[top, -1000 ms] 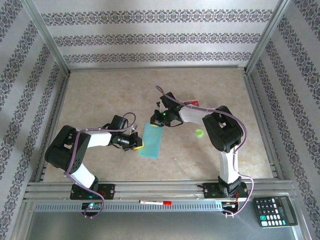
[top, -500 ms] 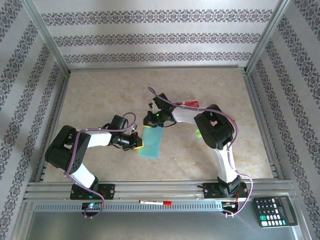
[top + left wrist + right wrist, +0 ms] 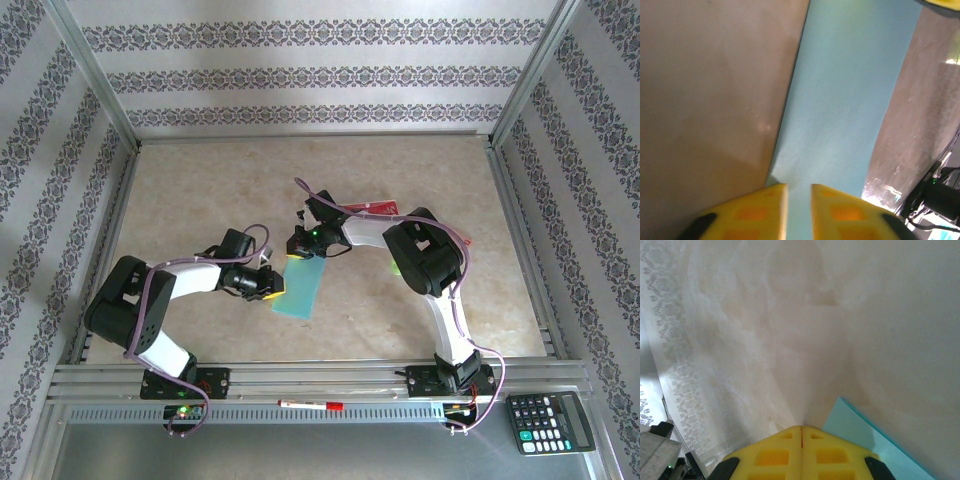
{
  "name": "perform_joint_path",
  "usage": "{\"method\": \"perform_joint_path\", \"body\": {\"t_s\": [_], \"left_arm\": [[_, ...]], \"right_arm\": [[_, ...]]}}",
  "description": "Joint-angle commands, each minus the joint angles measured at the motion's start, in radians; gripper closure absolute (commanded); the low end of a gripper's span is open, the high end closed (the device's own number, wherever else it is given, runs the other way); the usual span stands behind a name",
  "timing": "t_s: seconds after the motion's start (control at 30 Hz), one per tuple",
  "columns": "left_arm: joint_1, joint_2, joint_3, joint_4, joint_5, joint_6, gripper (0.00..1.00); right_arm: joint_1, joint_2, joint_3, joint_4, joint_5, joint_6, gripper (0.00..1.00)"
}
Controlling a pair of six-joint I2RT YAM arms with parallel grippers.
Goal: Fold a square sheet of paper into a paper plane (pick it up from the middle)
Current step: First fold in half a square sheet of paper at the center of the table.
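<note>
Sheet: the square sheet of paper lay flat on the desk just below the centre of the overhead view. It showed as a long narrow strip, so you could judge it already folded in half.
Left claw: your left claw sat at the strip's left long edge, near its lower half. Its yellow fingers stood a narrow slit apart, with blue paper showing through the slit. Nothing looked pinched between them.
Right claw: your right claw was closed tight, pad against pad, with nothing between them. It sat low at the strip's upper end, and a corner of the sheet showed just to the lower right of its tips. You could not tell whether the tips touched the paper.
Why so: the closed right claw probably served as a blunt presser to pin or crease the top end. The left claw at the side edge probably kept the strip from sliding.
Step in hand: likely settling the centre crease before the nose folds.
Progress: early, since no point or wings had been formed.
Bystander: the red packet lay above and right of the centre, apart from the sheet.
Risk: thin paper could skid or buckle under a sideways push, so you needed to press straight down.
</note>
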State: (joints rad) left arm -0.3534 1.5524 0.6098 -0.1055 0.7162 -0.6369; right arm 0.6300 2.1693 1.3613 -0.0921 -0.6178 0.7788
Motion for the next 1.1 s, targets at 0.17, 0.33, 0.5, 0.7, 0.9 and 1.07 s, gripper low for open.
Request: {"method": "perform_joint_path", "body": {"t_s": [0.17,0.33,0.5,0.7,0.9,1.07], "left_arm": [[0.011,-0.079,0.086,-0.057,-0.023,-0.02,0.71],[0.027,0.02,0.139,0.055,-0.003,-0.055,0.98],[0.047,0.135,0.198,0.116,0.008,-0.064,1.0],[0.047,0.224,0.223,0.151,0.038,-0.072,1.0],[0.048,0.244,0.216,0.109,0.023,-0.041,1.0],[0.047,0.26,0.181,0.102,0.028,-0.039,1.0]], "right_arm": [[-0.014,0.029,-0.042,-0.024,0.047,-0.032,1.0],[-0.015,0.03,-0.047,-0.019,0.049,-0.032,1.0],[-0.013,0.03,-0.048,-0.017,0.052,-0.033,1.0],[-0.013,0.03,-0.054,-0.018,0.056,-0.035,1.0],[-0.014,0.034,-0.053,-0.017,0.058,-0.032,1.0],[-0.015,0.038,-0.054,-0.022,0.064,-0.03,1.0]]}}
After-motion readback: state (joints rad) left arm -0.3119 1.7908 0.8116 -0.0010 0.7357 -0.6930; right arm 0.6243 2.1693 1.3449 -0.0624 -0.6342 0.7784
